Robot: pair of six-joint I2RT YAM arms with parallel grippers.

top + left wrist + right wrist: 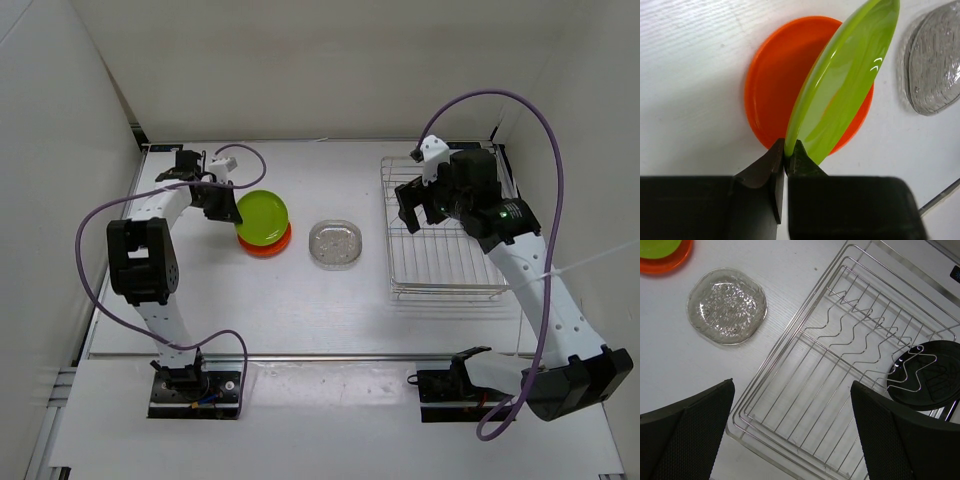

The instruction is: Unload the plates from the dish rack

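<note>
My left gripper (786,152) is shut on the near rim of the lime green plate (845,85), which tilts up over the orange plate (772,85) lying flat on the table. In the top view the left gripper (228,205) sits at the left edge of that lime green plate (264,216). The clear plate (337,244) lies flat mid-table. My right gripper (792,430) stands wide open and holds nothing, hovering over the wire dish rack (840,365). A black plate (932,375) leans in the rack's far slots.
The dish rack (445,275) stands at the right of the table, near the right wall, with the right gripper (420,214) above its left half. White walls close in the back and both sides. Purple cables loop off both arms.
</note>
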